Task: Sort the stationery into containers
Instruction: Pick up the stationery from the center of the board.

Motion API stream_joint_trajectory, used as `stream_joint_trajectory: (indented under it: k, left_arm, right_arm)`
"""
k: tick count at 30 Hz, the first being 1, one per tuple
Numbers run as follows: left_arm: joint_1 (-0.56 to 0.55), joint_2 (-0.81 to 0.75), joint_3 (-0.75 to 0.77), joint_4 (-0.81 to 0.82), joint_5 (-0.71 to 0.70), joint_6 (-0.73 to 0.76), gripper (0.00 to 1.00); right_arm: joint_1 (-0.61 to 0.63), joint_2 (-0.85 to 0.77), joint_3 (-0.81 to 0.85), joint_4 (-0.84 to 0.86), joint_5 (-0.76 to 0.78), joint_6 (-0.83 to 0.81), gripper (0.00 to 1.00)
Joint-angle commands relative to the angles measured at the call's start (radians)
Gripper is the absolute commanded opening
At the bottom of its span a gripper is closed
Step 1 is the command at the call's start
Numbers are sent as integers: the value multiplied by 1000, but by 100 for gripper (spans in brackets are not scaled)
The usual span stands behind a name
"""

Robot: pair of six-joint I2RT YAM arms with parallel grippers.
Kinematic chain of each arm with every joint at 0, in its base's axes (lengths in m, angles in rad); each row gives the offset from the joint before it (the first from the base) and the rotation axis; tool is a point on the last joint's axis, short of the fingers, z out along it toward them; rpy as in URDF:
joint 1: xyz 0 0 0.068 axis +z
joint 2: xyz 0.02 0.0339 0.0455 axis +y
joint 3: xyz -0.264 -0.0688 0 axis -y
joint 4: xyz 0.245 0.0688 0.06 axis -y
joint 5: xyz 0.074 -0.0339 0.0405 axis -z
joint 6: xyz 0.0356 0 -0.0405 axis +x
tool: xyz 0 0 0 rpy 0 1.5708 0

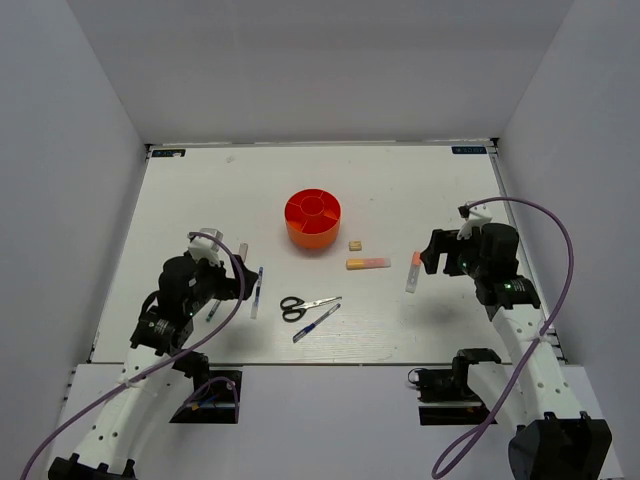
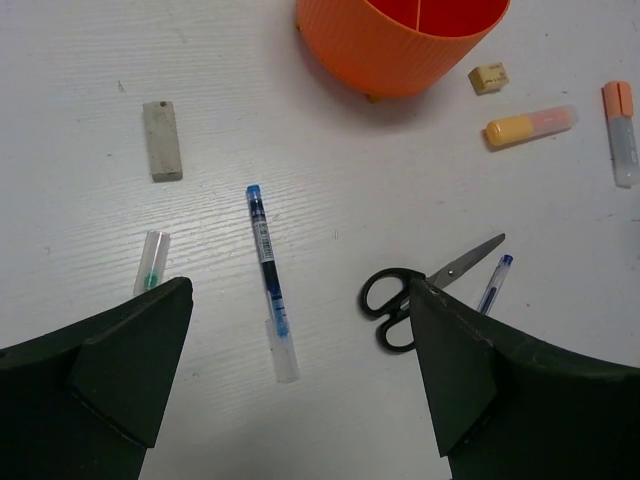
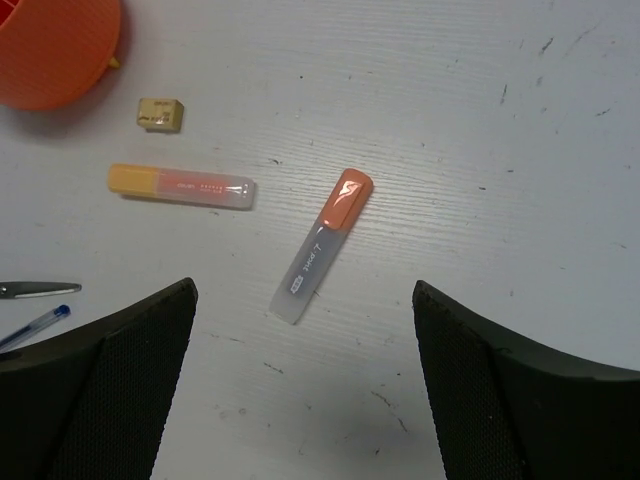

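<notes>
The orange organiser (image 1: 312, 218) stands mid-table; no stationery shows inside it. A tan eraser (image 1: 355, 245), an orange-yellow marker (image 1: 367, 263) and a white-orange tube (image 1: 413, 271) lie to its right. Black-handled scissors (image 1: 305, 306) and a blue pen (image 1: 316, 323) lie in front of it. My left gripper (image 2: 300, 295) is open and empty above a second blue pen (image 2: 268, 270), with a green pen (image 2: 152, 262) by its left finger. My right gripper (image 3: 303, 290) is open and empty, hovering just short of the tube (image 3: 322, 245).
A grey rectangular bar (image 2: 162, 140) lies left of the organiser (image 2: 400, 50). The scissors (image 2: 400, 300) lie beside my left gripper's right finger. White walls enclose the table on three sides.
</notes>
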Motion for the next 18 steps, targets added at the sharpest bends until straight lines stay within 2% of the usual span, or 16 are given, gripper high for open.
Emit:
stream_joint_trajectory:
  k: [1, 11, 13, 14, 15, 16, 17, 18]
  left_arm:
    - [-2, 7, 7, -7, 21, 7, 100]
    - [-2, 37, 19, -32, -9, -2, 100]
    - [-3, 42, 16, -29, -13, -4, 90]
    - [-2, 57, 17, -27, -13, -4, 80]
    - [-2, 63, 17, -29, -22, -4, 40]
    - [-3, 74, 20, -26, -41, -7, 15]
    - [-3, 114, 26, -29, -73, -11, 0]
    - [-2, 131, 39, -35, -108, -18, 0]
  right_arm:
    - [-8, 5, 0, 37, -32, 25, 90]
    - [-19, -4, -11, 40, -41, 17, 90]
    - [-22, -9, -11, 39, -49, -6, 90]
    - [-24, -11, -11, 33, -72, -29, 90]
    - [-27, -20, -23, 19, -116, -63, 85]
    - [-30, -20, -34, 16, -142, -184, 62]
    - [-30, -18, -40, 19, -190, -205, 22]
    - [-31, -15, -37, -3, -190, -206, 0]
